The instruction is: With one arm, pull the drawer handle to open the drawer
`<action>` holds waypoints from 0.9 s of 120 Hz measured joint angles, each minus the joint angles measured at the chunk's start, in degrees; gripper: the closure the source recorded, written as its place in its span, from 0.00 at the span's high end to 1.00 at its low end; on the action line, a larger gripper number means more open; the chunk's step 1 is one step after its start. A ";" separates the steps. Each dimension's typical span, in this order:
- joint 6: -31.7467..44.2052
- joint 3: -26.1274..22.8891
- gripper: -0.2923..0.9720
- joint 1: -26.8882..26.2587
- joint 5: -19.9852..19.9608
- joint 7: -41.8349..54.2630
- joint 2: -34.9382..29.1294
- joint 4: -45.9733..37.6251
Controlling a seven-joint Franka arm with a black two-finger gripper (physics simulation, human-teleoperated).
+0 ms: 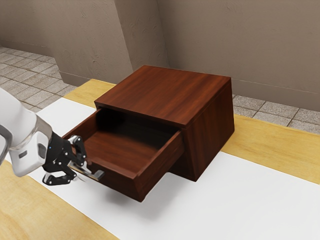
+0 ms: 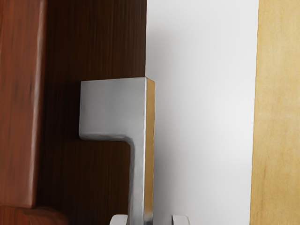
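Note:
The dark wooden cabinet (image 1: 170,92) stands on the white mat, and its drawer (image 1: 127,150) is pulled well out toward the exterior view's left. The metal handle (image 1: 92,173) sits on the drawer's front. My gripper (image 1: 80,169) is at that handle with a finger on each side of the bar. In the wrist view the silver L-shaped handle (image 2: 136,140) runs along the drawer front (image 2: 93,56) down between my fingertips (image 2: 120,219). One fingertip lies against the bar, and a gap shows between the bar and the other, so the gripper is open.
A white mat (image 1: 240,200) covers the light wooden table (image 1: 280,145) under and around the cabinet. A beige wall and a tiled floor lie behind. The inside of the drawer holds nothing.

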 joint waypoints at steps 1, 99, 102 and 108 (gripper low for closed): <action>-0.03 0.00 0.25 0.00 0.01 0.00 -0.04 0.00; -2.55 -0.30 0.27 -1.14 0.12 -0.08 -1.32 1.22; -2.77 -0.35 0.28 -1.14 0.12 -0.09 -1.42 1.47; -3.30 -0.44 0.30 -1.18 0.13 -0.09 -1.53 2.24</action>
